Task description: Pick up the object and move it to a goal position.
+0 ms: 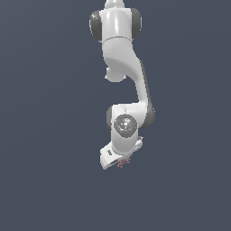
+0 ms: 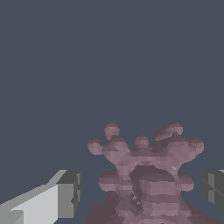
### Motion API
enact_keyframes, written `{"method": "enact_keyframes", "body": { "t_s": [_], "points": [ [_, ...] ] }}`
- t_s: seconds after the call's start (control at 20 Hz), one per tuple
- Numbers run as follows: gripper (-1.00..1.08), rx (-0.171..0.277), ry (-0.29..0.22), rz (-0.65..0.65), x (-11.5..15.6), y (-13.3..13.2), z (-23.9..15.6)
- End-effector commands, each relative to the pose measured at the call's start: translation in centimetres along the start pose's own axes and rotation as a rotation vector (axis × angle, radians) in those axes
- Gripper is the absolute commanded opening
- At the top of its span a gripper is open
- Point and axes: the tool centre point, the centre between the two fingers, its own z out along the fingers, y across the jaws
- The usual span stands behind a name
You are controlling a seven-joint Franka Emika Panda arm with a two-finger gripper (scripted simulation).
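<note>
Arm hangs from top center of the exterior view, elbow bent, wrist tilted, white gripper [image 1: 118, 161] low, just below frame center. Jaws spread wide w/ the pink-red spiky object [image 1: 122, 162] between them; wrist view shows gaps both sides, no contact w/ either finger pad [image 2: 72, 193]. Object [image 2: 146, 175] fills that view's lower center-right.

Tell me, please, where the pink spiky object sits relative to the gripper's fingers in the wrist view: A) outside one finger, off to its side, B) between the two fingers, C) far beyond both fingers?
B: in the wrist view the pink spiky object sits in the gap between the two fingers, with space visible on each side.
</note>
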Motion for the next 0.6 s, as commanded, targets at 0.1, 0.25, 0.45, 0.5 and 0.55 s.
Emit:
{"method": "enact_keyframes", "body": {
  "t_s": [0.1, 0.25, 0.45, 0.5, 0.55],
  "points": [
    [-1.0, -0.001, 0.002, 0.0, 0.15, 0.07, -0.13],
    [-1.0, -0.001, 0.002, 0.0, 0.15, 0.07, -0.13],
    [-1.0, -0.001, 0.002, 0.0, 0.15, 0.07, -0.13],
    [-1.0, -0.001, 0.002, 0.0, 0.15, 0.07, -0.13],
    [-1.0, -0.001, 0.002, 0.0, 0.15, 0.07, -0.13]
  ]
}}
